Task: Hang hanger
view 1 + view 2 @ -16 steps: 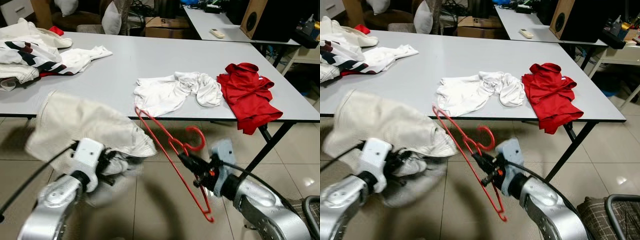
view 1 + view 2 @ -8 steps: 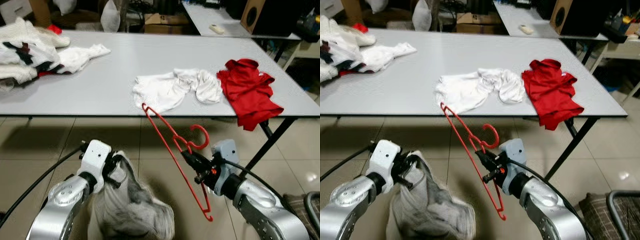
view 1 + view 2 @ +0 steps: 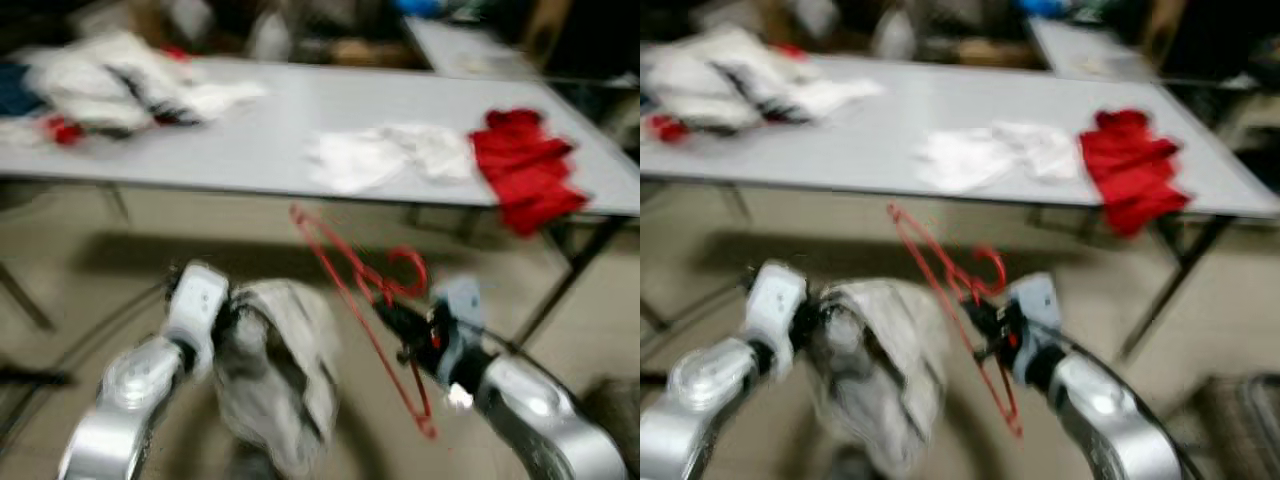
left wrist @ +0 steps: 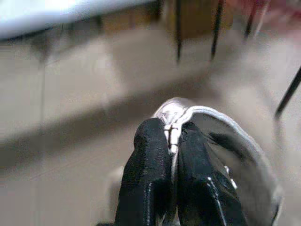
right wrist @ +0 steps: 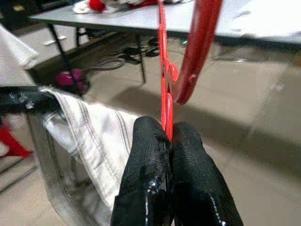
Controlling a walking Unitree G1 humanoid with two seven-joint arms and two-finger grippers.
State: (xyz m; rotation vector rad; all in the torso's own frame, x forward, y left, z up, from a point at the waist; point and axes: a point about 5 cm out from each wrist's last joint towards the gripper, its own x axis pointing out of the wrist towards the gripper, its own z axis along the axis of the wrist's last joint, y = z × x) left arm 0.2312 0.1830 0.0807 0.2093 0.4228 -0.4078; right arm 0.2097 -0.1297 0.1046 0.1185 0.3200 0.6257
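Note:
A red wire hanger point(image 3: 360, 290) stands tilted in the air below the table's front edge, its hook point(image 3: 408, 268) toward the right. My right gripper point(image 3: 392, 312) is shut on its neck; in the right wrist view the fingers point(image 5: 149, 160) pinch the red wire point(image 5: 164, 89). My left gripper point(image 3: 228, 318) is shut on a pale grey-white garment point(image 3: 280, 370) that hangs down toward the floor. In the left wrist view the fingers point(image 4: 153, 155) clamp the garment's seam point(image 4: 175, 123). Both eye views are blurred.
A long grey table point(image 3: 280, 120) stands ahead with white cloth point(image 3: 385, 155), a red garment point(image 3: 525, 165) at its right end and a pile of clothes point(image 3: 110, 85) at the left. Its legs point(image 3: 560, 290) stand to the left and right. Tiled floor point(image 3: 110, 290) lies below.
The whole picture has shifted and blurred, so the camera moved. The garment still hangs from my left gripper, drawn closer to the hanger. My right gripper keeps the hanger in much the same pose.

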